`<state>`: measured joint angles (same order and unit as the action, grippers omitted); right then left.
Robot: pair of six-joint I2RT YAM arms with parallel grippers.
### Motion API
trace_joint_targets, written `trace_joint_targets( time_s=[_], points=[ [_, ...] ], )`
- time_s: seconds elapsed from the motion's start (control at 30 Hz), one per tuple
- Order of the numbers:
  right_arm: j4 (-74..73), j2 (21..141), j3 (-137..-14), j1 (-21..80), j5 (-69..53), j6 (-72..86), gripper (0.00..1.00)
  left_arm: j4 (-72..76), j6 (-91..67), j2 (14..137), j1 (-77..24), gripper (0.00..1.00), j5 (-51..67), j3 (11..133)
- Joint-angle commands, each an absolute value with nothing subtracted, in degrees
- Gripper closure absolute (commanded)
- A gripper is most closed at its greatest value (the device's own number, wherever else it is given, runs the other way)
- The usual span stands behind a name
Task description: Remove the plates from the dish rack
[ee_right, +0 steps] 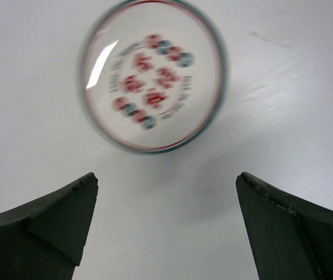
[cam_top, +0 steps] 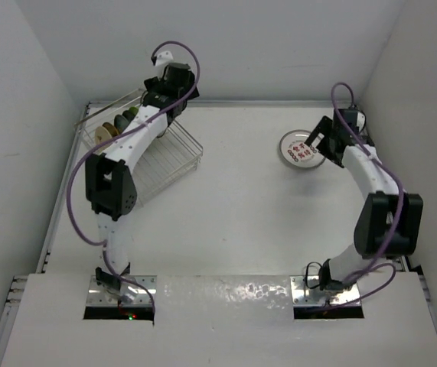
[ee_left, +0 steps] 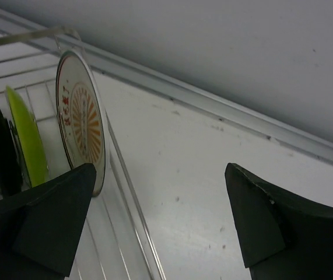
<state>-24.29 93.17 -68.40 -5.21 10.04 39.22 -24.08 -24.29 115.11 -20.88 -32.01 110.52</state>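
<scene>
plates [ee_left: 84, 134] upright on edge, in dish rack [cam_top: 176, 157]

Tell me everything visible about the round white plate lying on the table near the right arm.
The round white plate looks like glossy ceramic, with a dark teal rim, a thin red ring inside it and red and teal marks in the centre. It lies flat, face up, on the white table. The open right end effector hangs near it without touching.

Lab robot cell: white table [cam_top: 241, 206], plain white walls [cam_top: 19, 115] enclosing three sides.
</scene>
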Motion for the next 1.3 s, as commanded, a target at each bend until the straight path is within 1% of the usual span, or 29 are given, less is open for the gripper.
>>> trace_joint_targets(
  time_s=[0.0, 0.03, 0.13, 0.2, 0.27, 0.4, 0.47, 0.5, 0.53, 0.6, 0.67, 0.7, 0.73, 0.77, 0.8, 0.9, 1.03, 1.13, 1.27],
  points=[
    [-18.9, 85.6, -62.2, 1.7, 9.0, 34.3, 0.01, -28.1, -24.1, 121.7, -19.4, 0.11, -37.2, 121.3],
    [-18.1, 82.9, -58.8, 3.7, 7.5, 34.0, 0.01, -28.9, -24.3, 125.0, -18.6, 0.16, -37.7, 125.4],
    [-15.3, 79.6, -53.6, 5.4, 2.0, 33.9, 0.01, -30.6, -24.8, 128.7, -17.3, 0.19, -39.0, 128.3],
    [-14.2, 78.4, -51.0, 6.1, 1.0, 33.8, 0.01, -29.3, -25.1, 128.9, -16.3, 0.2, -38.1, 127.1],
    [-13.1, 77.3, -49.7, 6.2, 0.2, 33.6, 0.01, -27.5, -25.3, 128.8, -16.0, 0.26, -38.1, 124.6],
    [-12.4, 77.5, -49.2, 6.5, 0.2, 34.1, 0.01, -23.3, -24.7, 127.3, -15.9, 0.29, -38.1, 119.4],
    [-12.2, 78.2, -49.4, 6.6, -1.9, 34.1, 0.01, -22.2, -24.3, 127.7, -15.7, 0.35, -38.0, 118.4],
    [-12.1, 78.3, -49.5, 6.8, -2.1, 34.3, 0.01, -22.1, -24.6, 128.7, -15.3, 0.45, -37.7, 118.5],
    [-12.0, 78.3, -49.4, 6.9, -2.3, 34.3, 0.01, -22.0, -24.7, 129.2, -14.9, 0.53, -37.1, 118.7],
    [-11.9, 78.0, -49.1, 7.2, -2.1, 34.2, 0.01, -21.8, -25.1, 130.3, -14.1, 0.64, -35.4, 118.6],
    [-12.3, 77.7, -49.1, 7.4, -1.6, 34.1, 0.01, -22.0, -25.6, 130.4, -13.8, 0.72, -35.2, 118.6],
    [-12.6, 77.1, -49.3, 7.7, -0.5, 34.1, 0.01, -22.0, -25.7, 129.8, -13.8, 0.8, -35.6, 117.9],
    [-13.0, 76.6, -49.4, 7.9, -0.2, 34.1, 0.01, -21.5, -25.7, 129.2, -13.7, 0.84, -35.5, 117.3],
    [-13.3, 76.3, -49.7, 8.3, 0.0, 34.1, 0.01, -20.9, -25.5, 128.3, -13.7, 0.86, -35.3, 116.6],
    [-13.6, 75.3, -49.7, 8.5, 1.4, 34.1, 0.01, -20.0, -25.2, 126.3, -13.8, 0.91, -35.0, 115.1],
    [-14.1, 73.8, -50.2, 9.1, 2.2, 34.4, 0.01, -19.1, -24.1, 122.4, -13.8, 1.0, -33.8, 113.3],
    [-15.6, 70.9, -50.4, 9.1, 2.8, 34.6, 0.01, -18.1, -20.2, 117.7, -13.9, 1.0, -31.5, 112.6],
    [-16.7, 68.9, -50.7, 9.1, 4.2, 34.7, 0.01, -14.5, -16.4, 113.7, -14.1, 1.0, -26.6, 111.0],
    [-19.2, 67.8, -53.5, 9.1, 5.7, 35.0, 0.01, -10.4, -10.1, 110.4, -17.3, 1.0, -22.1, 111.4]
  ],
)
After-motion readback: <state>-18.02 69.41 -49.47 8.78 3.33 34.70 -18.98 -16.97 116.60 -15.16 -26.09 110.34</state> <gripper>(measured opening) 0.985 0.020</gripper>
